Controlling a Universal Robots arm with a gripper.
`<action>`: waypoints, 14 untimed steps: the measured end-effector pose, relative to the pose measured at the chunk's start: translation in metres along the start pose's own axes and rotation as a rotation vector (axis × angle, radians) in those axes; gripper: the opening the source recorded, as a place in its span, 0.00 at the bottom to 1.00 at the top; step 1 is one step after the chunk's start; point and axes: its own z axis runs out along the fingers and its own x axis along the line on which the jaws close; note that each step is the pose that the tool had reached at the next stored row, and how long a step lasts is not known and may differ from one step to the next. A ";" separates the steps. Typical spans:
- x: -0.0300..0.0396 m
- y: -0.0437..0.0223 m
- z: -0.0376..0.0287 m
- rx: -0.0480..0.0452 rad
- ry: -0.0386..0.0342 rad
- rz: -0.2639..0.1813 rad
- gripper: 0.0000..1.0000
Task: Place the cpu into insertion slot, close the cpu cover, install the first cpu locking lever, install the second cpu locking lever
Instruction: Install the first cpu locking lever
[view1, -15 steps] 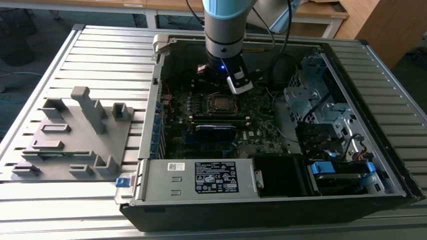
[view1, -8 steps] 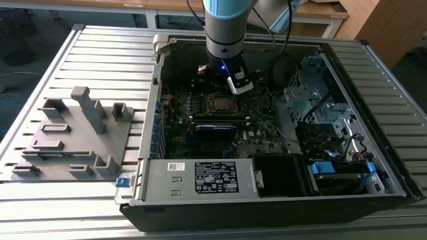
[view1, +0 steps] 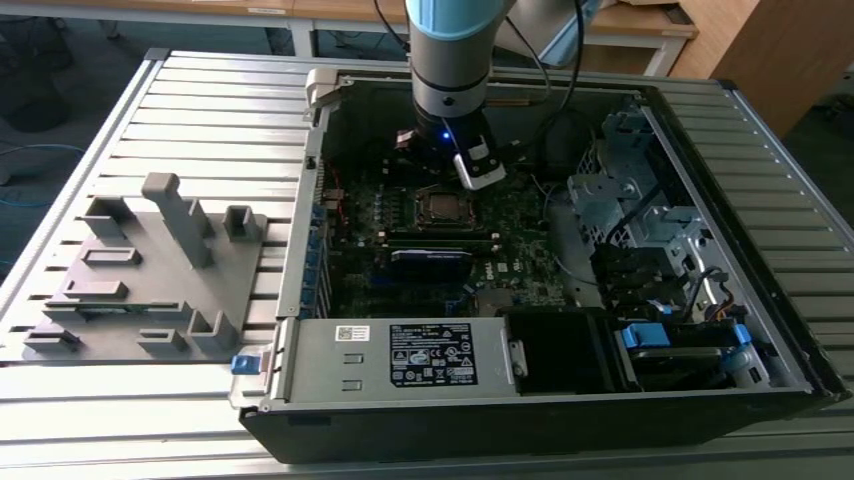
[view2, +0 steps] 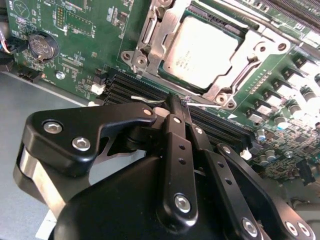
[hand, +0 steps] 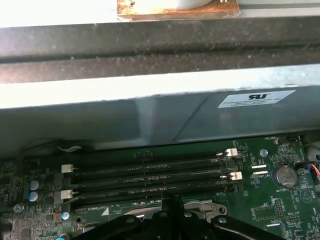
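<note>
The cpu (view2: 200, 52), a dull silver square, lies flat in the insertion slot (view2: 134, 59) on the green motherboard. The cpu cover (view2: 162, 42), a silver frame, lies down around its face. My gripper (view2: 176, 102) is shut, its black fingers pressed together just beside the socket's edge, over the memory slots. A thin metal lever end (view2: 202, 104) runs right by the fingertips; I cannot tell whether they touch it. In the exterior view the gripper (view1: 451, 160) hangs inside the open case just behind the socket (view1: 441, 207). The first wrist view has the fingertips (hand: 170, 200) meeting by the cover's edge (hand: 200, 207).
Long black memory slots (hand: 150, 172) lie between the socket and the grey case wall (hand: 150, 110). A coin cell (view2: 41, 46) sits on the board. The power supply (view1: 400, 355) and drive cage (view1: 641, 220) crowd the case. A grey fixture block (view1: 147, 270) stands on the exterior view's left.
</note>
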 end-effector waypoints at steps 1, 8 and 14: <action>0.0001 0.0007 0.0004 0.0006 -0.0011 0.003 0.10; 0.0009 0.0057 0.0035 0.0094 -0.0082 0.025 0.10; 0.0013 0.0077 0.0054 0.0279 -0.0146 0.039 0.10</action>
